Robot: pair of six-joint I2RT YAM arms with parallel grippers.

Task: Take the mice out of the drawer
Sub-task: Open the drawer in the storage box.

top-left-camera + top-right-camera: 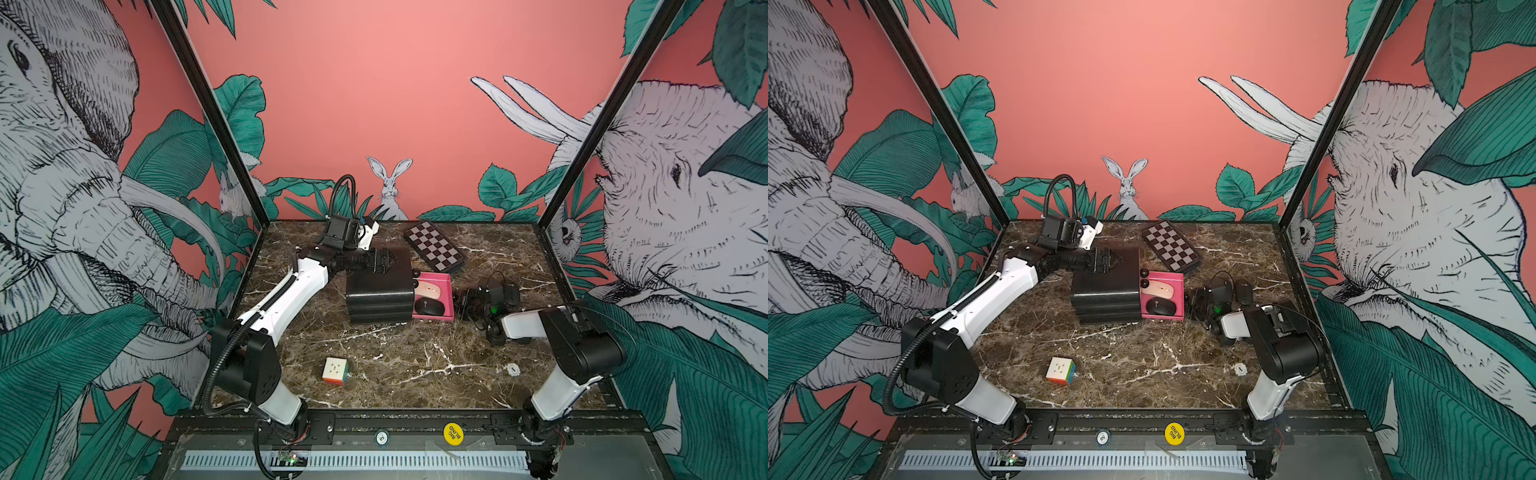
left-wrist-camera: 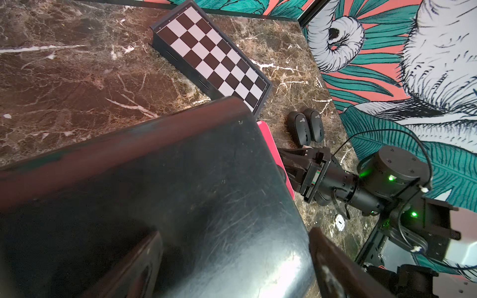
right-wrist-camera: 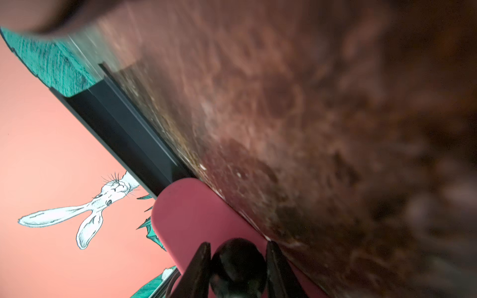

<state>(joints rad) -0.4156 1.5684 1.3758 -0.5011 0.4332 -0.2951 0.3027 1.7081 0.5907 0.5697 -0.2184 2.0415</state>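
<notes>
The right arm [image 1: 582, 340] rises from its base, bends sharply at the elbow and drops its forearm low over the marble table [image 1: 415, 365]. Its wrist is level, so the right gripper [image 1: 460, 302] points sideways at the front of the open pink drawer [image 1: 434, 318]. Its fingers [image 3: 198, 268] sit tight against both sides of the drawer's black knob [image 3: 237, 258], pinching it. Just past the fingertips, inside the drawer, lie a pink-cream mouse [image 1: 430, 287] and a black mouse [image 1: 428, 306], the black one nearer the arm bases. Beside this gripper's wrist, on the side away from the bases, a loose black mouse [image 2: 300, 126] lies on the table against a second loose black mouse [image 2: 315, 124].

The left arm [image 1: 286, 299] stretches forward and up, then turns at the wrist. The left gripper [image 1: 386, 262] lies level over the top of the black drawer cabinet [image 1: 378, 299], with its fingers [image 2: 333, 271] spread wide and holding nothing. Whether they press on the top I cannot tell. A folded chessboard [image 1: 434, 246] lies just beyond its fingertips. A puzzle cube [image 1: 335, 370] sits well behind it, towards the arm bases.
</notes>
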